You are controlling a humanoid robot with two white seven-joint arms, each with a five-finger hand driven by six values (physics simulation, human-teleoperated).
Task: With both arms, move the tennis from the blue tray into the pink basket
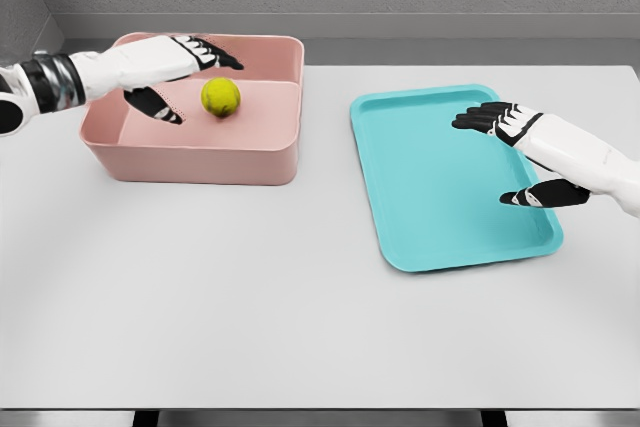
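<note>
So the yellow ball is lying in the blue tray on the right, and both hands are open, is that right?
Not quite. The head view shows the tennis ball inside the pink basket on the left, just beside the left hand. The blue tray on the right holds no ball; the right hand hovers over it. Both hands are indeed open.

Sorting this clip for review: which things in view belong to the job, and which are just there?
Part of the job:
tennis ball, inside the basket
pink basket
blue tray, nothing on it
left robot hand, open over the basket
right robot hand, open over the tray

Just there:
white table
</note>
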